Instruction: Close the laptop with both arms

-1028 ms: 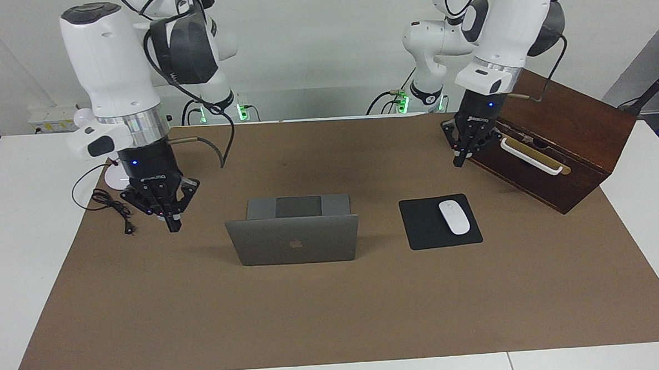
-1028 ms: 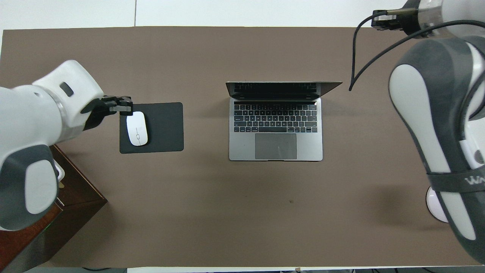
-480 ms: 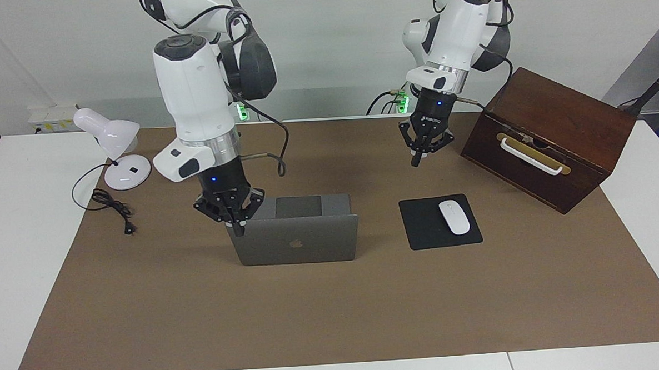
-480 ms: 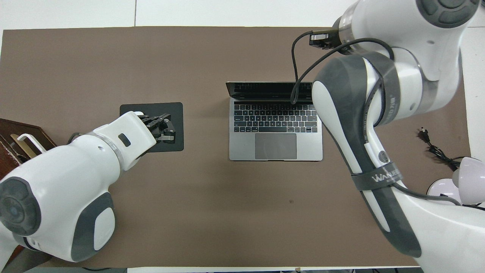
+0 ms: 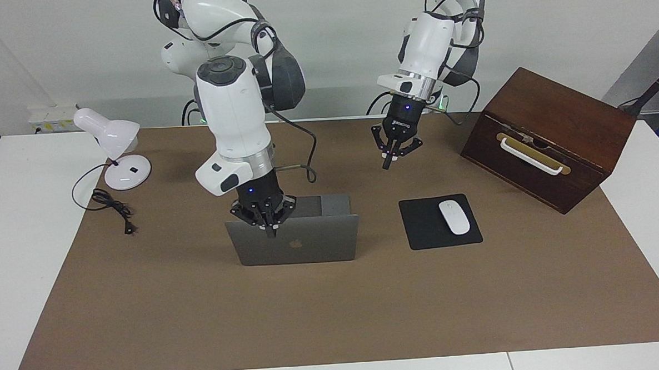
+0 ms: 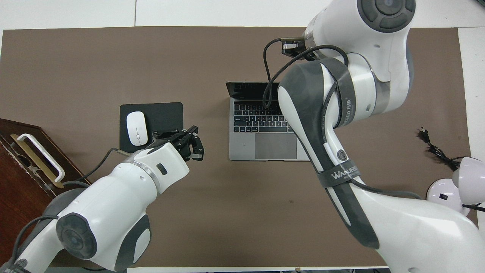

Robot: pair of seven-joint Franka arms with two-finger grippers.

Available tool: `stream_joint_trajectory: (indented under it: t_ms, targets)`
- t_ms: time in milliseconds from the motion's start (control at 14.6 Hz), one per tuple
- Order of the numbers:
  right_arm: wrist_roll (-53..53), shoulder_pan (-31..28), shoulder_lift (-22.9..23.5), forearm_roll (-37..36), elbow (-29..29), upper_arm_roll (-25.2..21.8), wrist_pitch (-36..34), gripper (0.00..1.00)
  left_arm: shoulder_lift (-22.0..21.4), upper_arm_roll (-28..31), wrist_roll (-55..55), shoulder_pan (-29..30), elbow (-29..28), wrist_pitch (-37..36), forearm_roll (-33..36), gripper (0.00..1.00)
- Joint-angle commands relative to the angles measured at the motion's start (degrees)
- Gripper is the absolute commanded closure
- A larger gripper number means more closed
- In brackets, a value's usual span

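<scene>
The silver-grey laptop [image 5: 304, 244] stands open in the middle of the brown mat, its lid upright with the logo facing away from the robots; its keyboard [image 6: 257, 121] shows in the overhead view. My right gripper [image 5: 270, 231] is shut, its tips near the lid's top edge toward the right arm's end; whether they touch is unclear. The gripper shows in the overhead view. My left gripper [image 5: 386, 163] [image 6: 191, 146] is shut and empty, raised over the mat between the laptop and the mousepad.
A black mousepad [image 5: 420, 225] with a white mouse [image 5: 454, 217] lies beside the laptop toward the left arm's end. A dark wooden box [image 5: 550, 136] stands at that end. A white desk lamp [image 5: 111, 144] and its cord [image 5: 111, 208] are at the right arm's end.
Both arms have swung in toward the laptop. The right gripper came in and down to a place near the lid's top edge. The left gripper left the mousepad's edge for the mat between it and the laptop.
</scene>
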Motion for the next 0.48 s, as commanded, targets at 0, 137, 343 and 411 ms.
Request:
stream_joint_trajectory:
  t_ms: [0,137,343,411]
  targets:
    - [0.83,2.15,2.92,2.02,2.30,-2.94,-2.36,1.00,3.56,0.86,-0.18,-4.28,-2.61,7.96,-1.06,1.00]
    - [0.83,3.29,3.45,2.02,2.30,-3.81,-2.72,1.00,6.20,0.86,-0.44,-6.14,-2.61,10.52,-1.06,1.00]
    - [0.83,4.96,4.42,3.51,2.30,-6.10,-4.65,1.00,10.59,0.86,-0.53,-8.33,-2.79,16.49,-1.06,1.00]
    - [0.83,4.96,4.42,3.60,2.21,-6.11,-4.83,1.00,11.48,0.86,-0.53,-8.51,-2.79,17.38,-1.06,1.00]
